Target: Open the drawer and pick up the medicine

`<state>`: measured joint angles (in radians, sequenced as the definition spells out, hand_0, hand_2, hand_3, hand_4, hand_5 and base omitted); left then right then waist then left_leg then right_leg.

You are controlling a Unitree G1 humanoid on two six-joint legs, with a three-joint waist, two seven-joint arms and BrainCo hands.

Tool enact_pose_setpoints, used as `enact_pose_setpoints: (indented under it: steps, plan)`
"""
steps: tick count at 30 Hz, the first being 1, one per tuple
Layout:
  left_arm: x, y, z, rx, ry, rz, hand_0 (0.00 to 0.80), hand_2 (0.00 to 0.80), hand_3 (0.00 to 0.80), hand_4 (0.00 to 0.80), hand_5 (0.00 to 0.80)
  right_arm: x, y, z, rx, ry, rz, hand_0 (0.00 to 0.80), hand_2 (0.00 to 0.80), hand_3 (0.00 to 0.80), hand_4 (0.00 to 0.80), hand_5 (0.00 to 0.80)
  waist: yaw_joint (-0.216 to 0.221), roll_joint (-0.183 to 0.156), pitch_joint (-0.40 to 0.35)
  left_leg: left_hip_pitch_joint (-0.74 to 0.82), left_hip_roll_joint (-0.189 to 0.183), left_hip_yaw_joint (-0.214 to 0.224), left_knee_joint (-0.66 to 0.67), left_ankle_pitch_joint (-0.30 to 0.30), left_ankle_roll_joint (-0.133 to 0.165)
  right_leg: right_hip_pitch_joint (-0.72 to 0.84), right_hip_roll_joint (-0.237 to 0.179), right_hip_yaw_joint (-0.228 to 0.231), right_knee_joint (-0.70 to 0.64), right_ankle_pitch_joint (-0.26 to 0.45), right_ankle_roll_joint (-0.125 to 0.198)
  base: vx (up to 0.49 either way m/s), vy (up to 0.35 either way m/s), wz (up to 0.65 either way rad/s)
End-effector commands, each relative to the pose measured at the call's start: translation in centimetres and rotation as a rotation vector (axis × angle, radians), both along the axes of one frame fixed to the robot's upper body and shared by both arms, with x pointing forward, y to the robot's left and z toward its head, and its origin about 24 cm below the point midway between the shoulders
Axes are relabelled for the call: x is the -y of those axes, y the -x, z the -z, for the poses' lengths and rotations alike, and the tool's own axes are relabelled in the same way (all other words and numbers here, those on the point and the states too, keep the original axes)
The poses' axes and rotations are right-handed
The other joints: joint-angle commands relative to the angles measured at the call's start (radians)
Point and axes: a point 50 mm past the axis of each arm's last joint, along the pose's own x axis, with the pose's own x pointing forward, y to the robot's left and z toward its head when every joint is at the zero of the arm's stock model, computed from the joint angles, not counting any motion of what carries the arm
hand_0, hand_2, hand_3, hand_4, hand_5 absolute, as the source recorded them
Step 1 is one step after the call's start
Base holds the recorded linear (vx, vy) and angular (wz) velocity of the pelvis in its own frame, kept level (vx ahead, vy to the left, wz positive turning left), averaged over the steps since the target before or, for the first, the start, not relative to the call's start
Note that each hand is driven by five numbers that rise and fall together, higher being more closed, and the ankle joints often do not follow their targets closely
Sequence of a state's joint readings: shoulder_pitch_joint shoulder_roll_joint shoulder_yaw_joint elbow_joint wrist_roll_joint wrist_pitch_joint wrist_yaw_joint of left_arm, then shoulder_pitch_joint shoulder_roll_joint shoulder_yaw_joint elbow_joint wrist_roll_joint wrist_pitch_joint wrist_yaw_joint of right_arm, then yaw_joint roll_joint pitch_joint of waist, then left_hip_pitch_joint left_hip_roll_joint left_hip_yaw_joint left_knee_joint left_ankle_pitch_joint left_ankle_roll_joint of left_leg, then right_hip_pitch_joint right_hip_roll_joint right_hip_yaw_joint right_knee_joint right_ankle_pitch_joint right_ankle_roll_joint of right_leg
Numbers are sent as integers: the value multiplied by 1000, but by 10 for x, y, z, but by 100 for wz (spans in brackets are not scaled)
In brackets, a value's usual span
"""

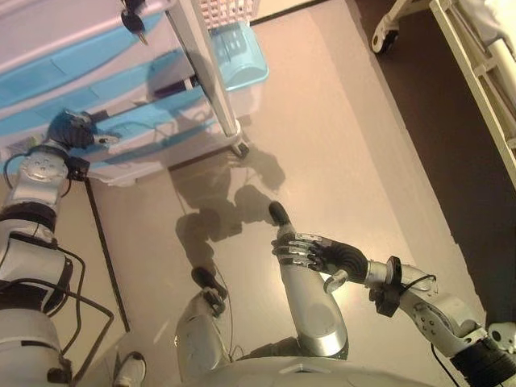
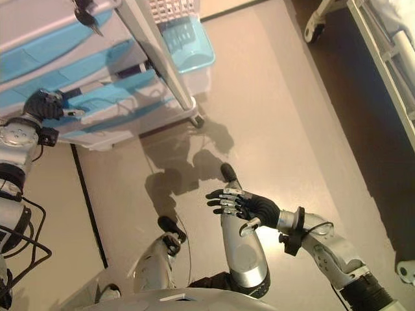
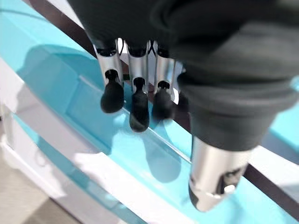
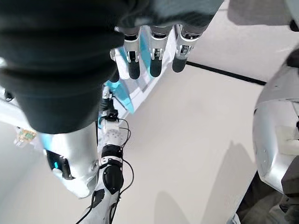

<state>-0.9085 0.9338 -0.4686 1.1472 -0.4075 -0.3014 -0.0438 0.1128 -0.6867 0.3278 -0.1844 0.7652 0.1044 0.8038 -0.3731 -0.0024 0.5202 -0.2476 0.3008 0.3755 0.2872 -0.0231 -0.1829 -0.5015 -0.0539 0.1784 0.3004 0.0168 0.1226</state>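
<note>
A white cart (image 1: pixel 201 56) with light blue drawers stands at the upper left. My left hand (image 1: pixel 71 129) is at the front of one blue drawer (image 1: pixel 141 121), low on the cart. In the left wrist view its fingers (image 3: pixel 135 100) reach out straight, their dark tips at the drawer's blue front (image 3: pixel 60 88), with the thumb held apart and nothing held. My right hand (image 1: pixel 326 254) hangs over the floor, fingers (image 4: pixel 152 63) relaxed and empty. No medicine shows in any view, and I cannot tell whether the drawer is pulled out at all.
A blue side tray (image 1: pixel 242 52) juts from the cart beside a white basket (image 1: pixel 226 10). Keys (image 1: pixel 133 20) hang at the cart's top. A caster (image 1: pixel 240 149) marks its near corner. A bed frame (image 1: pixel 484 64) stands at the right. A black line (image 1: pixel 105 250) crosses the floor.
</note>
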Motion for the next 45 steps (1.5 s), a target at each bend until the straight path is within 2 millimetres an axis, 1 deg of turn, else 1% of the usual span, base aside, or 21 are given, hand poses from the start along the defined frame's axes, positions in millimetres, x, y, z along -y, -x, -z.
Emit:
enact_pose_setpoints:
  steps: [1, 3, 6, 8, 9, 13, 17, 20, 22, 24, 25, 27, 29, 30, 32, 33, 36, 39, 41, 43, 45]
  plan:
    - [29, -4, -33, 188, 11, 211, 0, 0, 0, 0, 0, -17, 9, -10, 70, -130, -85, 0, 0, 0, 0, 0, -22, -48, 0, -29, -8, -15, 267, -26, 54, 31, 18, -40, 57, -38, -45, 5, -48, 18]
    - [48, -5, -28, 206, 46, 332, 0, 0, 0, 0, 0, -19, 10, -10, 74, -147, -82, 0, 0, 0, 0, 0, -7, -43, 0, -22, -13, -24, 255, -21, 55, 43, 14, -48, 48, -35, -43, 13, -47, 5]
    - [71, -2, -16, 219, 125, 491, 0, 0, 0, 0, 0, -21, 10, -12, 82, -157, -68, 0, 0, 0, 0, 0, 12, -35, 0, 3, -23, -35, 226, -12, 58, 72, 11, -52, 27, -29, -40, 13, -23, -12]
    - [83, 3, -5, 211, 157, 580, 0, 0, 0, 0, 0, -23, 11, -12, 87, -162, -59, 0, 0, 0, 0, 0, 23, -31, 0, 22, -29, -37, 208, -9, 60, 93, 7, -54, 10, -24, -38, 16, -27, 25]
    - [93, 6, 1, 198, 181, 661, 0, 0, 0, 0, 0, -24, 11, -14, 93, -164, -52, 0, 0, 0, 0, 0, 33, -27, 0, 32, -34, -43, 196, -3, 60, 105, 5, -58, 1, -20, -39, 5, -21, 17]
    - [118, 19, 14, 171, 286, 858, 0, 0, 0, 0, 0, -25, 11, -18, 99, -169, -40, 0, 0, 0, 0, 0, 54, -17, 0, 60, -43, -52, 173, 4, 61, 139, -1, -65, -18, -17, -39, 4, 0, 2]
    - [137, 33, 27, 123, 330, 961, 0, 0, 0, 0, 0, -25, 11, -19, 105, -168, -31, 0, 0, 0, 0, 0, 73, -7, 0, 81, -51, -55, 153, 7, 63, 159, -8, -70, -30, -11, -41, -4, 12, 25]
    - [137, 35, 45, 5, 339, 953, 0, 0, 0, 0, 0, -23, 7, -21, 105, -163, -28, 0, 0, 0, 0, 0, 82, 1, -1, 99, -57, -50, 134, 11, 65, 181, -14, -77, -52, -1, -39, 1, 26, 13]
    - [132, 37, 60, -85, 304, 898, 0, 0, 0, 0, 0, -21, 5, -22, 102, -154, -24, 0, 0, 0, 0, 0, 84, 8, -1, 102, -59, -49, 129, 22, 62, 188, -18, -78, -61, 5, -38, 8, 49, 4]
    - [121, 37, 77, -205, 274, 813, 0, 0, 0, 0, 0, -20, 4, -23, 95, -139, -23, 0, 0, 0, 0, 0, 82, 14, -1, 106, -62, -45, 127, 29, 61, 189, -23, -78, -62, 7, -37, 9, 76, 3]
    - [114, 36, 83, -239, 240, 751, 0, 0, 0, 0, 0, -18, 3, -23, 94, -129, -27, 0, 0, 0, 0, 0, 79, 18, -1, 105, -63, -42, 126, 34, 59, 187, -25, -77, -62, 7, -37, 11, 74, 3]
    - [102, 35, 89, -282, 236, 674, 0, 0, 0, 0, 0, -16, 3, -23, 90, -119, -30, 0, 0, 0, 0, 0, 76, 20, -1, 101, -63, -38, 132, 34, 60, 183, -28, -79, -57, 7, -37, 9, 68, 0]
    - [78, 31, 94, -314, 178, 510, 0, 0, 0, 0, 0, -13, 2, -22, 84, -99, -36, 0, 0, 0, 0, 0, 67, 22, -1, 92, -63, -33, 147, 32, 59, 174, -30, -76, -47, 2, -37, 21, 92, -2]
    - [62, 28, 95, -349, 171, 425, 0, 0, 0, 0, 0, -12, 0, -23, 77, -94, -42, 0, 0, 0, 0, 0, 60, 21, -1, 87, -62, -28, 157, 31, 59, 169, -31, -75, -42, 0, -37, 23, 74, -3]
    - [41, 24, 92, -392, 162, 302, 0, 0, 0, 0, 0, -11, -1, -24, 71, -85, -53, 0, 0, 0, 0, 0, 48, 17, 0, 77, -59, -23, 170, 29, 56, 160, -31, -69, -34, -4, -37, 20, 75, -7]
    - [28, 21, 87, -409, 123, 225, 0, 0, 0, 0, 0, -11, -2, -24, 68, -79, -64, 0, 0, 0, 0, 0, 39, 14, 0, 70, -56, -18, 178, 29, 54, 152, -31, -64, -29, -5, -36, 11, 75, -10]
    - [0, 16, 66, -385, 124, 38, 0, 0, 0, 0, 0, -12, -4, -26, 63, -65, -90, 0, 0, 0, 0, 0, 16, 5, 0, 47, -51, -7, 197, 25, 51, 126, -33, -52, -16, -9, -35, 9, 68, -13]
    - [-22, 15, 39, -326, 101, -121, 0, 0, 0, 0, 0, -14, -4, -26, 61, -56, -113, 0, 0, 0, 0, 0, -4, -4, 0, 23, -44, 0, 217, 16, 50, 101, -31, -40, 0, -16, -34, 9, 36, -2]
    - [-29, 14, 25, -281, 102, -178, 0, 0, 0, 0, 0, -15, -5, -27, 64, -58, -121, 0, 0, 0, 0, 0, -9, -11, 0, 6, -41, -1, 227, 14, 48, 86, -29, -37, 5, -16, -33, -4, -3, -4]
    - [-33, 12, 1, -172, 122, -239, 0, 0, 0, 0, 0, -18, -4, -27, 64, -68, -125, 0, 0, 0, 0, 0, -16, -22, 0, -13, -35, -2, 236, 5, 49, 69, -26, -35, 9, -16, -33, 0, -38, -4]
    - [-35, 10, -18, -75, 135, -280, 0, 0, 0, 0, 0, -21, -3, -25, 67, -75, -125, 0, 0, 0, 0, 0, -18, -29, 0, -30, -31, -3, 239, -2, 49, 56, -22, -35, 9, -15, -32, -11, -52, 2]
